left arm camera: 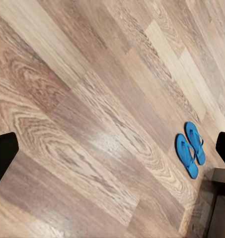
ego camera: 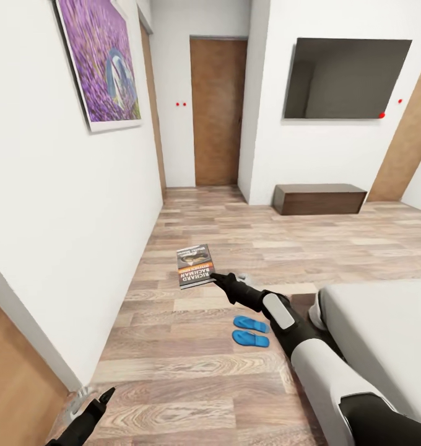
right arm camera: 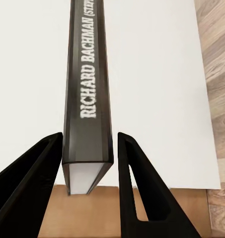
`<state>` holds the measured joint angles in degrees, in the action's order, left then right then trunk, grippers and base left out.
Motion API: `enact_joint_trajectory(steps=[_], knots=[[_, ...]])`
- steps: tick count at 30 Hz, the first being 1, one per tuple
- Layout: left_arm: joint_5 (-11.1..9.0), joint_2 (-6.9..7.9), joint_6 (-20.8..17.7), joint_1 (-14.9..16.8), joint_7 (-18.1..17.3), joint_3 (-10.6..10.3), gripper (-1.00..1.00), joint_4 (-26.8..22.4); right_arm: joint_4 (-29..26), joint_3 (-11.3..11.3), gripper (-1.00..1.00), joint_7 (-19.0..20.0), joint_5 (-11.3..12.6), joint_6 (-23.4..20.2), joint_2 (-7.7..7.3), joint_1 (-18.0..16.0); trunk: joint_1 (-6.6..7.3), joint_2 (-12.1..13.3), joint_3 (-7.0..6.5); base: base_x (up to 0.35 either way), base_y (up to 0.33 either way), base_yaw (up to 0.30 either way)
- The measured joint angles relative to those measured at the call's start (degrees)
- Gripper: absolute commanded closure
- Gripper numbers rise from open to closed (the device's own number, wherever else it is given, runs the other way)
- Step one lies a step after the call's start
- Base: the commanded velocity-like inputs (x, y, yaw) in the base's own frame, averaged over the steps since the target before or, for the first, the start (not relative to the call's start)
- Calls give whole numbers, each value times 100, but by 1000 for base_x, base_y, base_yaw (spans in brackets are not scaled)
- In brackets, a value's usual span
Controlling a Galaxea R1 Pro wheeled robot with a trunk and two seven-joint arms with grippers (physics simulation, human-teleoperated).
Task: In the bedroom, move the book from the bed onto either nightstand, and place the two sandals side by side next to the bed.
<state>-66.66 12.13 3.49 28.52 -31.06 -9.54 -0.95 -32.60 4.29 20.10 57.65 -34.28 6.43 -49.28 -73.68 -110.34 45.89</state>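
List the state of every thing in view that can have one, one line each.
book: lifted off the bed, held in the air by the right claw
right claw: shut on the book
left claw: open, empty
sandals: side by side on the floor beside the bed
door: closed

Floor: wood planks w/ strong grain, light brown, slight sheen at 9 o'clock of the sandals in left wrist view; sandals look like smooth blue rubber/foam, matt; book: paper, cover dark w/ orange band, spine semi-gloss w/ white print, page edge plain white; right gripper: black, matt, smooth plastic-like fingers either side of the spine; left gripper: same black finish; walls: flat white paint, matt; door: brown wood, fine grain; bench at 2 o'clock of book: dark wood; mattress: pale grey, smooth, matt.
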Motion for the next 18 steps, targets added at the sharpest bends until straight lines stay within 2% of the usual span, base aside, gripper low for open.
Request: enact_joint_trajectory(steps=[11, 18], knots=[[5, 0, 1, -3, 0, -4, -100, 0, 1, 1, 100, 0, -12, 4, 0, 1, 0, 0, 0, 0, 0, 237], [4, 5, 0, -3, 0, -15, -100, 0, 1, -1, 100, -1, -11, 3, 0, 1, 0, 0, 0, 0, 0, 182]])
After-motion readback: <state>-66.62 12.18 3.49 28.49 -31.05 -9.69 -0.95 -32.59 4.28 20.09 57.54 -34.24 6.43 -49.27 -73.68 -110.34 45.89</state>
